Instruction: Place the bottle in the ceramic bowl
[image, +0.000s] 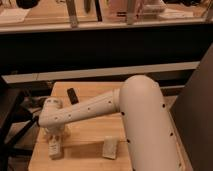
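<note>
A small white bottle (55, 148) lies on the wooden table (90, 137) near its front left. My gripper (56, 133) hangs from the white arm (95, 107), pointing down directly over the bottle's far end, close to or touching it. The arm's wrist hides the contact. The dark green ceramic bowl is out of view.
A white rectangular block (110, 148) lies on the table to the right of the bottle. A small dark flat object (72, 95) lies at the table's back left. A dark counter front runs behind the table. My large white arm covers the table's right part.
</note>
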